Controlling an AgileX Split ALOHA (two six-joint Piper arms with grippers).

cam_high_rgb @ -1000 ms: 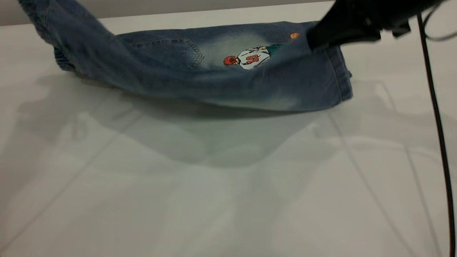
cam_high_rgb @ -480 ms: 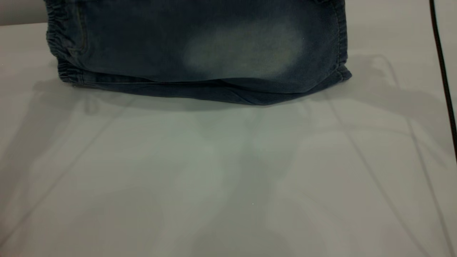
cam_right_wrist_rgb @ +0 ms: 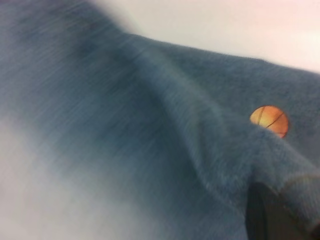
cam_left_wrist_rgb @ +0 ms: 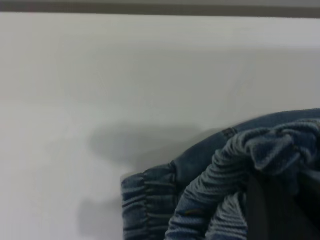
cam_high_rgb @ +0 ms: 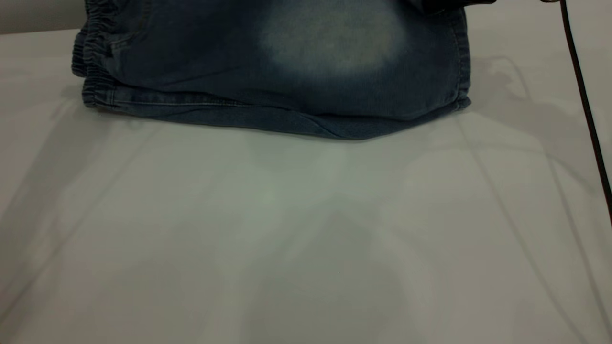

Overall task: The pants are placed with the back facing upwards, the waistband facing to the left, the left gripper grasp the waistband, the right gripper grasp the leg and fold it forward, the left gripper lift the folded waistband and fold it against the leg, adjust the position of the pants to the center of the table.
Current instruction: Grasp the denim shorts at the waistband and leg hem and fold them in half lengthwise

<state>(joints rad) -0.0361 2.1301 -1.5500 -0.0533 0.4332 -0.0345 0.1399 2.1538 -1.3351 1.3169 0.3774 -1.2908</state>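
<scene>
2 layers of denim show at the far side of the counter (cam_high_rgb: 306,239): the pants (cam_high_rgb: 267,91) lie folded lengthwise, the leg (cam_high_rgb: 334,43) with its pale faded oval on top and a lower layer peeking out along the near edge. The gathered elastic waistband (cam_high_rgb: 93,71) is at the exterior view's left end, the hem at the right end. A black cable (cam_high_rgb: 585,119) runs down the right side of that view, clear of the cloth.

The left hand (cam_left_wrist_rgb: 272,210) shows in its wrist view only as 1 dark finger, with ribbed waistband fabric bunched tightly around it and raised off the counter; it seems closed on the waistband, though the second finger is hidden. A second fold of the waistband lies on the counter just beside it.

The right hand (cam_right_wrist_rgb: 272,215) shows as a dark fingertip under a ridge of denim near a small orange basketball print (cam_right_wrist_rgb: 270,120); whether it grips the cloth I cannot tell.
</scene>
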